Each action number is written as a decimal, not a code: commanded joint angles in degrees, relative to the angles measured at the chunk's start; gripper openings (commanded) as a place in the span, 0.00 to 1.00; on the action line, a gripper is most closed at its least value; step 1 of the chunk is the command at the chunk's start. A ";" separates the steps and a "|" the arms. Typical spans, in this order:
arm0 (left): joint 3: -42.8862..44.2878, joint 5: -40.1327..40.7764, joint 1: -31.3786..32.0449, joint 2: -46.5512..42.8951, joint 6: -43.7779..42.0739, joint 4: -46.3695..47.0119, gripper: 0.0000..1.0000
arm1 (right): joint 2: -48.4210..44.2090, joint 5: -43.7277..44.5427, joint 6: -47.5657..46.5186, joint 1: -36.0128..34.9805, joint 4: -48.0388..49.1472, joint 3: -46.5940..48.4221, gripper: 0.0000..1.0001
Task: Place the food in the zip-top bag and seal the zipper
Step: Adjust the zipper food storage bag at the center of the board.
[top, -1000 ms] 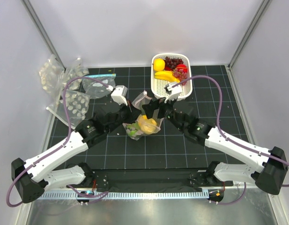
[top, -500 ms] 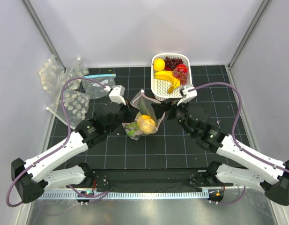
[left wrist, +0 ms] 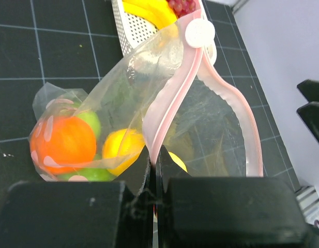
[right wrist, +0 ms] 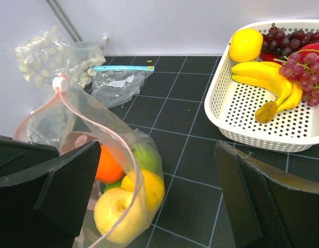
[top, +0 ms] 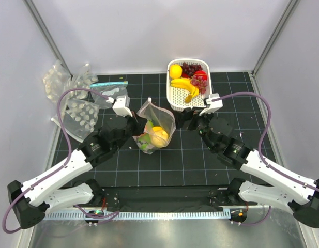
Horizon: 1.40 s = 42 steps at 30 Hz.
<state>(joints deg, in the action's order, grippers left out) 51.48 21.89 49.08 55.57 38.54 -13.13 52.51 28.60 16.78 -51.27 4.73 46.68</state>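
While the left gripper [left wrist: 153, 155] pinches the zipper [left wrist: 169, 106] between tightly closed fingers, the zip-top bag [left wrist: 118, 98] rises just beyond them. Its mouth is held up and gaping, with an orange [left wrist: 63, 144] and yellow and green fruit settled inside. The right gripper [right wrist: 158, 155] stands spread wide and empty beside that mouth, seemingly poised to grip its free edge. Beyond its fingers, the white basket [right wrist: 242, 121] holds bananas [right wrist: 268, 77], grapes [right wrist: 304, 57] and a lemon [right wrist: 245, 45].

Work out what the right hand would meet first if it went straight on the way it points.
Probably the back wall, beyond the gap between the zip-top bag and the white basket; depth is hard to judge.
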 commanded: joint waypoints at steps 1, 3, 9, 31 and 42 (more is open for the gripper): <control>-0.42 3.86 0.14 -1.96 0.13 1.35 0.00 | 0.74 0.42 -0.51 -0.15 -0.41 1.48 0.99; -0.59 4.82 0.23 -2.57 0.13 1.44 0.01 | 1.89 -2.91 -0.87 -0.24 -1.47 3.06 0.96; -0.95 5.09 0.14 -3.45 0.13 1.61 0.01 | 7.86 -9.70 -1.57 -0.15 -4.37 6.92 0.79; 0.38 -13.97 0.23 -3.26 2.50 6.70 0.00 | -4.16 -3.64 0.45 -0.15 -10.20 8.44 0.01; -1.92 0.86 0.23 -11.45 3.29 1.80 0.00 | 10.85 -6.80 0.63 -0.15 -16.52 16.08 0.01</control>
<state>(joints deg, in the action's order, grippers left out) 49.25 15.18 49.60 44.60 41.65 -9.39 60.51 23.44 17.67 -51.44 -10.31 61.43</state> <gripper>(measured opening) 0.013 0.042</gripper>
